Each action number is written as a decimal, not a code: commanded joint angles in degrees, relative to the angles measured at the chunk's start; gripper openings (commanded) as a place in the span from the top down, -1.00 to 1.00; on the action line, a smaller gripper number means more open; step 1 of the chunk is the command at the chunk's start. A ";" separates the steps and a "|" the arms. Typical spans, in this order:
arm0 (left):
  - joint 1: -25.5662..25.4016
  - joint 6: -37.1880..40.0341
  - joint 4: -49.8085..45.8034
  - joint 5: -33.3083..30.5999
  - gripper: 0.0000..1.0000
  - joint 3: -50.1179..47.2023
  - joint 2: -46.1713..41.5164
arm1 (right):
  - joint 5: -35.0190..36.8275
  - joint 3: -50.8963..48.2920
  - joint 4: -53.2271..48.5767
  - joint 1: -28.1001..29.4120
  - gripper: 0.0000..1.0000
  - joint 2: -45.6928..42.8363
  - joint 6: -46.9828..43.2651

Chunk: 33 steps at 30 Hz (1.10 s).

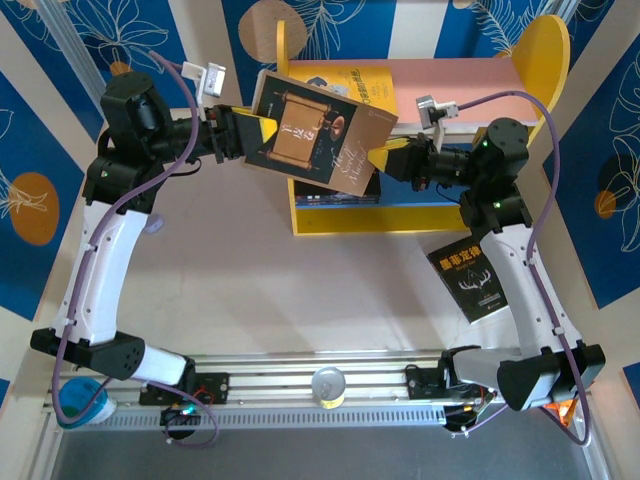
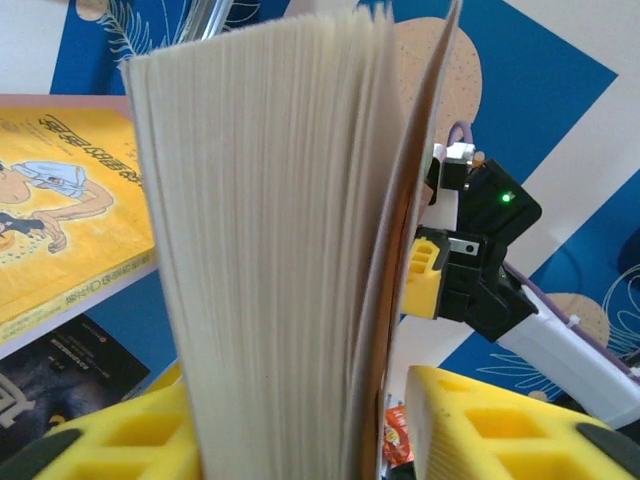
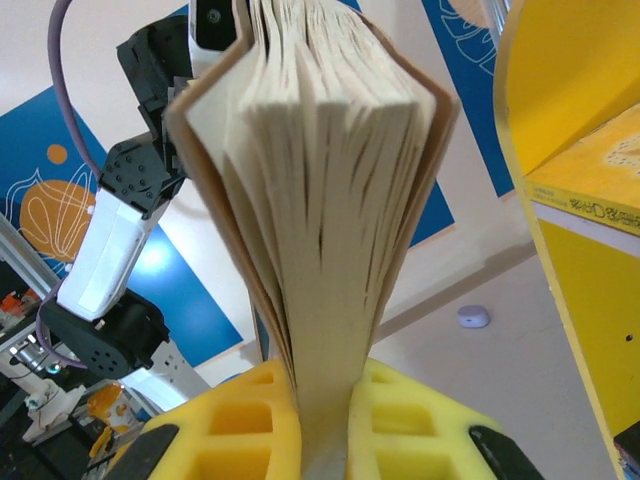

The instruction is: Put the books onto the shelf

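Observation:
A tan scroll-picture book (image 1: 310, 135) hangs in the air in front of the shelf (image 1: 450, 85), held tilted between my two grippers. My right gripper (image 1: 383, 158) is shut on its right edge, the pages (image 3: 320, 200) pinched tight between the yellow fingers (image 3: 250, 420). My left gripper (image 1: 250, 133) straddles the left edge. Its left finger (image 2: 120, 430) lies against the pages (image 2: 270, 250), with a small gap between the cover and the right finger (image 2: 480, 420). A bright yellow cartoon book (image 1: 350, 82) lies on the pink upper board. Dark books (image 1: 335, 195) lie on the blue lower tier. One black book (image 1: 478, 280) lies on the table by the right arm.
The round-topped yellow side panel (image 1: 545, 50) stands right of the held book. An orange snack bag (image 2: 398, 435) lies by the base of the right arm. A small white round thing (image 3: 473, 316) sits on the table. An aluminium rail (image 1: 320, 380) runs along the near edge, a teal object (image 1: 85, 400) at its left end.

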 commanded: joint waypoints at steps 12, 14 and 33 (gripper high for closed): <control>0.54 -5.69 13.44 -0.20 1.00 -7.74 -2.89 | 2.63 3.60 -2.19 0.89 0.74 0.14 -1.48; 0.60 -10.04 20.50 -0.69 1.00 -10.70 -3.94 | 3.51 3.60 -2.40 1.00 0.67 0.14 -1.33; -0.33 -23.98 42.65 -6.41 1.00 -13.82 -4.36 | 12.37 7.11 -8.55 -1.27 -0.09 0.09 1.79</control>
